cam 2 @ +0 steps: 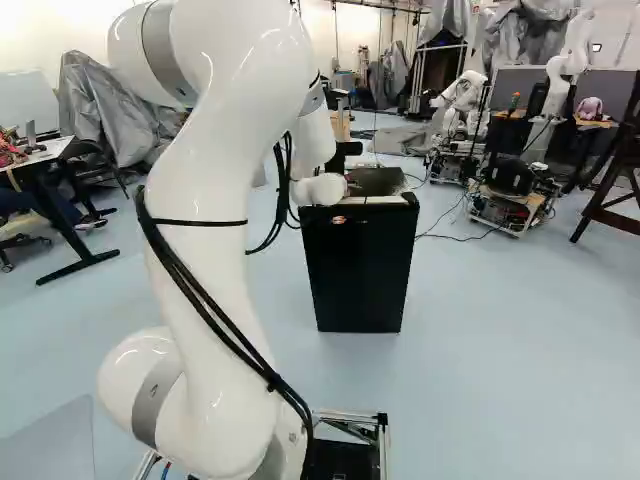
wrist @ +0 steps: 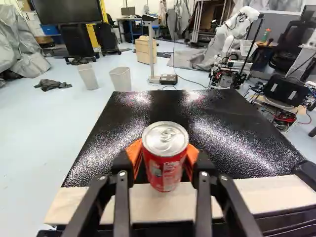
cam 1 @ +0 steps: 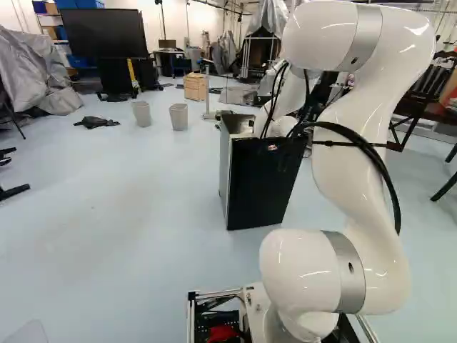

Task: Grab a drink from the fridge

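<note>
In the wrist view, my gripper [wrist: 163, 157] has its orange pads against a red drink can [wrist: 166, 170] from both sides, so it is shut on the can. The can is upright, its silver lid facing the camera. Beyond and beneath it lies the black top of the small fridge [wrist: 168, 111], with a pale wooden strip [wrist: 256, 197] along the near edge. Whether the can's base touches that strip I cannot tell. The fridge's black front [cam 1: 260, 182] stands ahead of the base in the left base view. My arm largely hides the gripper in both base views.
Two grey bins [cam 1: 141, 113] [cam 1: 178, 116] stand on the floor beyond the fridge, with a wooden box [cam 1: 195, 86] behind. Another robot [cam 2: 463, 105] and a low wheeled base [cam 2: 510, 200] are to the right in the right base view.
</note>
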You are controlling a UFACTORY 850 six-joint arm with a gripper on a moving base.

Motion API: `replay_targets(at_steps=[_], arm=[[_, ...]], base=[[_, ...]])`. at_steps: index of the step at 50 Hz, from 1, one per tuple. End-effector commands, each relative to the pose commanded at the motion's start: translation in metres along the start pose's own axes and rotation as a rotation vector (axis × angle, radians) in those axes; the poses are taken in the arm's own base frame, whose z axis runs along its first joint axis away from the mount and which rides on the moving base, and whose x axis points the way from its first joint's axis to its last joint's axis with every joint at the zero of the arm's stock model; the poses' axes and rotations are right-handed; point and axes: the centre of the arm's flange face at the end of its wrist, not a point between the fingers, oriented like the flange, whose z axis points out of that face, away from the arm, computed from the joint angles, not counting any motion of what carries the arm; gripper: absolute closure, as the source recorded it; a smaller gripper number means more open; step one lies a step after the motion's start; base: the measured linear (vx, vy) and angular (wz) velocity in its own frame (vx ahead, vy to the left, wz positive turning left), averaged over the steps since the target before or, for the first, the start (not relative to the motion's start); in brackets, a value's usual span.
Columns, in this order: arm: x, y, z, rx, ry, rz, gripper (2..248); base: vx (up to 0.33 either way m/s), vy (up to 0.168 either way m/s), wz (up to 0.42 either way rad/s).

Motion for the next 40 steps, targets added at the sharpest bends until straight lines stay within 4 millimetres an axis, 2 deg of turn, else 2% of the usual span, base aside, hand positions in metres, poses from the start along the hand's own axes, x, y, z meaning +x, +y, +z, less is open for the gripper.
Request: replay_targets(at_steps=[4, 5, 40], arm=[[0.000, 0.000, 0.000, 0.000, 0.000, 0.000, 131], [0.000, 0.000, 0.000, 0.000, 0.000, 0.000, 151], [0.034, -0.001, -0.016, -0.005, 0.059, -0.013, 151]], base=[[0.000, 0.000, 0.000], [0.000, 0.000, 0.000], [0.000, 0.000, 0.000]])
